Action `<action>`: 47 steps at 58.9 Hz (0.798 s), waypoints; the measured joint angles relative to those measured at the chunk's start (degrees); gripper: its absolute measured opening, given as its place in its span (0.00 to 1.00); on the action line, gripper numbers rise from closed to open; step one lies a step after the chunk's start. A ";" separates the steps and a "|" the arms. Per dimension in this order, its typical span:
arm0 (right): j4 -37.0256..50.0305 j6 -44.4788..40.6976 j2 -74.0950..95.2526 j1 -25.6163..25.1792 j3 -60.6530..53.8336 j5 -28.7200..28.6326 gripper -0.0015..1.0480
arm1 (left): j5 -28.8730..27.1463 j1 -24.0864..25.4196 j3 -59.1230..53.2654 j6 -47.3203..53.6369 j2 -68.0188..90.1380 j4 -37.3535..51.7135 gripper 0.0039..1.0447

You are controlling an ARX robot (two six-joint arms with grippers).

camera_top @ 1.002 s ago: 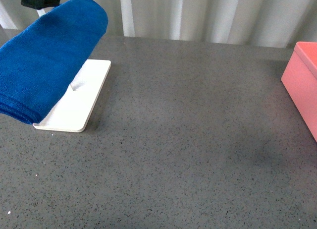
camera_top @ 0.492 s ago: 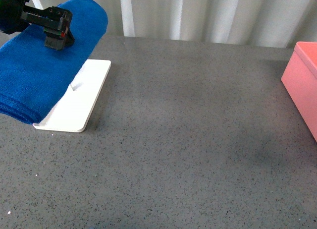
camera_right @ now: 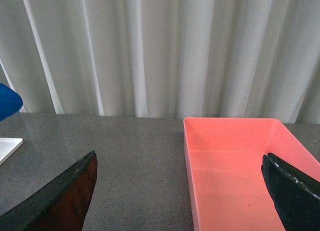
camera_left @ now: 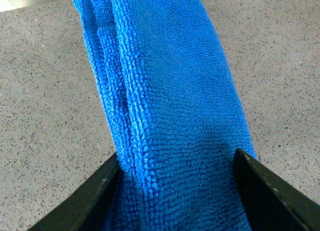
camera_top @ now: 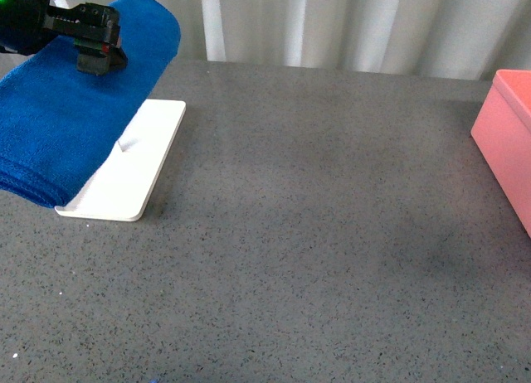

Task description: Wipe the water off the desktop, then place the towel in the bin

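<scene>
The bright blue folded towel (camera_top: 79,109) slopes down at the far left of the speckled grey desktop (camera_top: 315,234), its lower end over a white tray. My left gripper (camera_top: 98,53) sits at the towel's raised upper end. In the left wrist view the towel (camera_left: 165,91) fills the gap between the black fingers (camera_left: 85,206), which are still open around it. The salmon-pink bin (camera_top: 508,143) stands at the right edge. My right gripper (camera_right: 180,191) hangs open in front of the bin (camera_right: 235,166), holding nothing. I cannot make out water on the desktop.
A flat white tray (camera_top: 137,172) lies under the towel's lower end at the left. White curtain folds (camera_top: 348,22) run behind the desktop's far edge. In the right wrist view a towel corner (camera_right: 7,101) and a tray corner (camera_right: 7,146) show.
My left arm has come into view from the top left and settled on the towel's upper end. The towel itself has kept its place.
</scene>
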 joint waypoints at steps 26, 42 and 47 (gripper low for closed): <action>0.00 0.00 0.00 0.00 0.00 0.00 0.93 | 4.90 1.25 1.70 -3.21 -0.59 -2.78 0.04; 0.00 0.00 0.00 0.00 0.00 0.02 0.93 | 13.88 1.86 3.76 -9.44 -8.59 -4.70 0.04; 0.00 0.00 0.00 0.00 0.00 0.02 0.93 | 16.96 1.38 3.72 -11.93 -12.00 -4.81 0.04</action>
